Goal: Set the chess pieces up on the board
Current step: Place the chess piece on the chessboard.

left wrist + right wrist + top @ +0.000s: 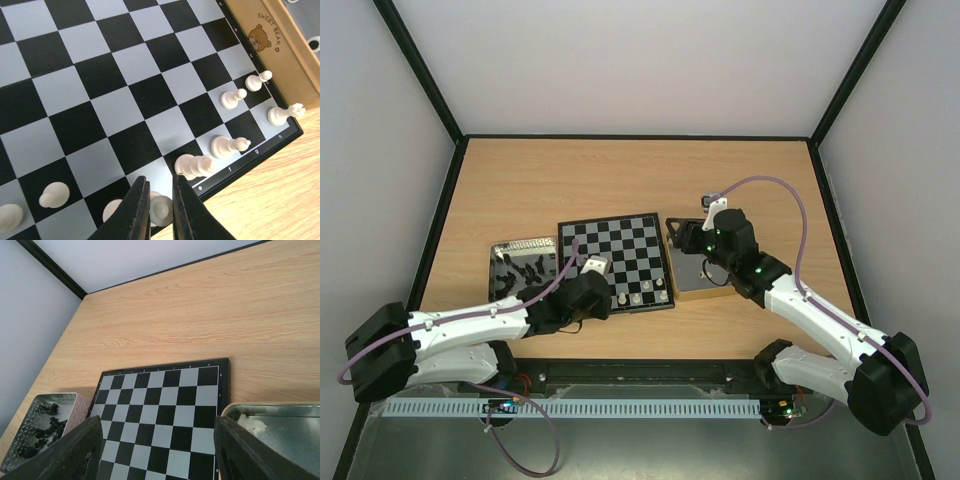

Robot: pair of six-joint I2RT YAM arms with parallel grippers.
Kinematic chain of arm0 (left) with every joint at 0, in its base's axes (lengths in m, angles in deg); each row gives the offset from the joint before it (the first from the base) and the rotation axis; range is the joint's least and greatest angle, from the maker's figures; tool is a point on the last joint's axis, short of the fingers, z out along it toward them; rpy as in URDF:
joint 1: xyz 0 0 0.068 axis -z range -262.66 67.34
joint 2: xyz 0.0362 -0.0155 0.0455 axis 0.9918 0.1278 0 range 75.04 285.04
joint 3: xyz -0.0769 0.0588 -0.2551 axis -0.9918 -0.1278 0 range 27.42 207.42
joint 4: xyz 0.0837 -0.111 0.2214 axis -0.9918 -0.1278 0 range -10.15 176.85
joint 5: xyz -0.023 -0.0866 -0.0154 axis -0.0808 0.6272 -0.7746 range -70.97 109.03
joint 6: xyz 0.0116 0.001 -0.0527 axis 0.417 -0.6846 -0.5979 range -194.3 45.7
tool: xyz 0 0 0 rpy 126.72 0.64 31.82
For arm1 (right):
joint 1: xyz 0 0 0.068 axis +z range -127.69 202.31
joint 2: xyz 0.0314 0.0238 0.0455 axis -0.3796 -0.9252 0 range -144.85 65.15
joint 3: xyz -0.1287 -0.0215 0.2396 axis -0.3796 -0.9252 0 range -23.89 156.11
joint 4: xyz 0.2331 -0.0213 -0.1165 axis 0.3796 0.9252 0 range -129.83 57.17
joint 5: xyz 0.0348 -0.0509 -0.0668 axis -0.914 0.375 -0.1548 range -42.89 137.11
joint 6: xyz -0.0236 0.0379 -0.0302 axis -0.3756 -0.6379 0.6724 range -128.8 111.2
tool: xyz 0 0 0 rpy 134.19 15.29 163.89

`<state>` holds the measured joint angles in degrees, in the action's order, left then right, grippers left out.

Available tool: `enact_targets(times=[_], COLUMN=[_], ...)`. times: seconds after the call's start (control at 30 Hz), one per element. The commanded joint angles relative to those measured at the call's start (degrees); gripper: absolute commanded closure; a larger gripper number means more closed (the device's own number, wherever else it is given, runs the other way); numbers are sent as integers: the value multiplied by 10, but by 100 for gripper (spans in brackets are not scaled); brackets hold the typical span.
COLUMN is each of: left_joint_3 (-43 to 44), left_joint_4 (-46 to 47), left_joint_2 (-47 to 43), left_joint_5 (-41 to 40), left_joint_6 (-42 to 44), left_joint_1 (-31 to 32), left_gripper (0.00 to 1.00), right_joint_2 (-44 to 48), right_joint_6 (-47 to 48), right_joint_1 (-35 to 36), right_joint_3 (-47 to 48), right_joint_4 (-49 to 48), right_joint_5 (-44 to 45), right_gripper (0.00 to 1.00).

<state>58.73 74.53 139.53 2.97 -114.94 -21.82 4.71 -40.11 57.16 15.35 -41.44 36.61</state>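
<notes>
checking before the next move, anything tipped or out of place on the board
Nothing stands out. The white pieces sit within squares along the board's near edge, the black pieces lie in their tin, the left gripper pinches one white piece.

Looks like a robot lab test cell. Plain white walls (620,60) and a black frame (420,70) box in a wood-grain table (620,180). Two white robot arms are bolted at the near edge, the left arm (470,330) and the right arm (820,320). Purple cables (798,215) loop off both. A slotted white cable duct (580,408) runs along the near side, with a bare metal sheet (620,450) nearer still.
</notes>
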Motion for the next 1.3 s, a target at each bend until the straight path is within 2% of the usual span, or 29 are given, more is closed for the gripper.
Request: enact_targets(times=[0.0,0.57,1.27], left_joint_3=[-22,-64,-64], left_joint_4=[67,139,148], left_joint_2=[-9,21,51], left_joint_5=[10,-5,-14], left_joint_6=[-4,4,18], left_joint_1=[4,4,4], left_gripper=[90,88,81], right_joint_2=[-1,-5,-9], right_joint_6=[-6,-13,-14], right_joint_1=[-1,-1,-1], right_joint_3=[-8,-12,-13], right_joint_4=[-9,-11,-11], right_joint_5=[15,16,13], right_gripper=[40,40,40])
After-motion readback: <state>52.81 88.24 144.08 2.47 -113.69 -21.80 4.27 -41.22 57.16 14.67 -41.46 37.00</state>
